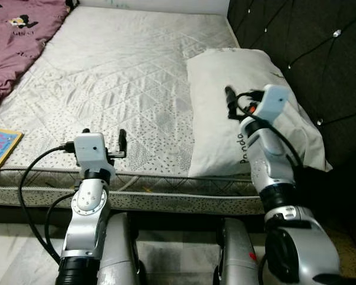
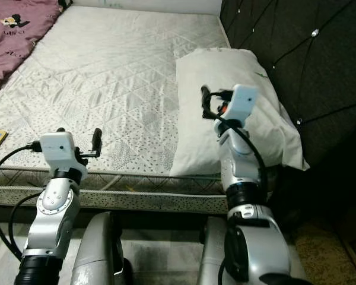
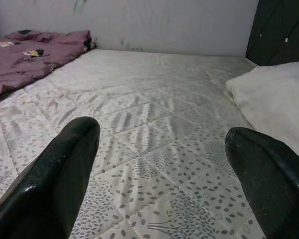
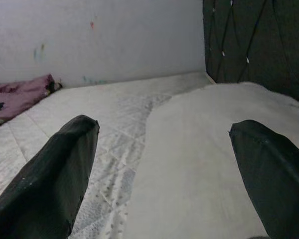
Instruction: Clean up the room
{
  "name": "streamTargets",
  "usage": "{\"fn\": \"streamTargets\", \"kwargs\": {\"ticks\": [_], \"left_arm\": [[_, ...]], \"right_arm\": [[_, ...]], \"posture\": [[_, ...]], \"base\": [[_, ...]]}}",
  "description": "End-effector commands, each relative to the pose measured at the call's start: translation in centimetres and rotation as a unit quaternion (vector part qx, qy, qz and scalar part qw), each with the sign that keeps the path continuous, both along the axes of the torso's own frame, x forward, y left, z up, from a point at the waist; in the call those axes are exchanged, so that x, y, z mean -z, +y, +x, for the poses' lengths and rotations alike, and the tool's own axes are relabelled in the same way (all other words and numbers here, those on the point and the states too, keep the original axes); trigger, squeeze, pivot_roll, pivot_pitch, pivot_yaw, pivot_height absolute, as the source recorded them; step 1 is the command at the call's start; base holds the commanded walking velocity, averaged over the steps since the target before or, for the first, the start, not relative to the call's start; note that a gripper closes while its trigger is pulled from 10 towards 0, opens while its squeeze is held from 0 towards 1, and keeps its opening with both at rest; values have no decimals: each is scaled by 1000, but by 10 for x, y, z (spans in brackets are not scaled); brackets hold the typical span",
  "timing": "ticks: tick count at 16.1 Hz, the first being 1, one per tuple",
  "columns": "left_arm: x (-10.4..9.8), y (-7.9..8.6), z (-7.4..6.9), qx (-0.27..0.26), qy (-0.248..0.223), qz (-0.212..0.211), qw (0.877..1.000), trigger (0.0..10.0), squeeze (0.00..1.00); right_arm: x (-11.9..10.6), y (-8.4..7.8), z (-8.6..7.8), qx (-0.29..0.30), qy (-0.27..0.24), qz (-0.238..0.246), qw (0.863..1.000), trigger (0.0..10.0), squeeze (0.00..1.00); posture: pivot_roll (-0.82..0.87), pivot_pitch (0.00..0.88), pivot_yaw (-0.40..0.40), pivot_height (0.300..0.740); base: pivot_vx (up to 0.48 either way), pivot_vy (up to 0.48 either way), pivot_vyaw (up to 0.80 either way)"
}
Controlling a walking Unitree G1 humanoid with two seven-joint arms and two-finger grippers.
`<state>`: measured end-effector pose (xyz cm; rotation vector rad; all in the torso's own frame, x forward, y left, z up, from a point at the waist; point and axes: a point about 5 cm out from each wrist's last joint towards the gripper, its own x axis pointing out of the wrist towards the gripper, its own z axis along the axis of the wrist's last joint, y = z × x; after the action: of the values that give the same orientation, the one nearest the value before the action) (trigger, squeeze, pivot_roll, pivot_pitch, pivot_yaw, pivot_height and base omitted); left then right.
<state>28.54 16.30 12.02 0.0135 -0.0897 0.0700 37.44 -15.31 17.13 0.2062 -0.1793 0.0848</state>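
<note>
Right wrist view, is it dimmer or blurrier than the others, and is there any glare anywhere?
Right wrist view: dimmer and softer, pillow grey, fingers blurred by nearness. Left wrist view: brighter, mattress pattern sharp, a glossy highlight on one finger. Eye views: even light, no blur, small glints on the headboard studs.

From the robot's head, the two eye views look forward and steeply down across the near edge of the mattress (image 1: 124,77), taking in both arms, the pillow (image 1: 225,107) by the dark headboard (image 1: 308,53) and the purple blanket (image 1: 18,35) at far left. They share nearly the whole scene, the right eye shifted slightly sideways. Each wrist camera sits low, close to the bed surface, facing along it toward the far wall (image 3: 164,22): the left over the quilted mattress, the right over the pillow.
</note>
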Motion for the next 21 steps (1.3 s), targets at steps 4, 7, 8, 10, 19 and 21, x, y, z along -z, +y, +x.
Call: {"fn": "streamTargets", "kwargs": {"ticks": [4, 7, 8, 10, 19, 21], "left_arm": [[-8, 6, 4, -14, -20, 1, 1000, 10000, 0], [-2, 4, 1, -13, -14, -3, 1000, 10000, 0], [-1, 3, 1, -13, -13, -4, 1000, 10000, 0], [1, 4, 0, -14, -11, -5, 1000, 10000, 0], [8, 5, -3, -17, 0, -6, 1000, 10000, 0], [8, 1, -3, -13, 3, -13, 1000, 10000, 0]], "right_arm": [[-11, 5, -6, -14, -30, 8, 999, 10000, 0], [-13, 3, -11, -13, -35, 4, 999, 10000, 0], [-13, 2, -12, -15, -35, 2, 999, 10000, 0], [-10, 0, -15, -13, -27, -1, 1000, 10000, 0], [-5, 5, -19, -20, -12, -19, 1000, 10000, 0], [2, 0, -23, -4, 0, -22, 1000, 10000, 0]], "posture": [[-32, 0, 6, 587], [-41, 0, 6, 617], [-43, 0, 7, 627], [-44, 0, 2, 647], [-51, 0, -12, 740], [-56, 0, -5, 740]], "base": [[0, 0, 0], [0, 0, 0], [0, 0, 0], [0, 0, 0], [0, 0, 0], [0, 0, 0]]}}
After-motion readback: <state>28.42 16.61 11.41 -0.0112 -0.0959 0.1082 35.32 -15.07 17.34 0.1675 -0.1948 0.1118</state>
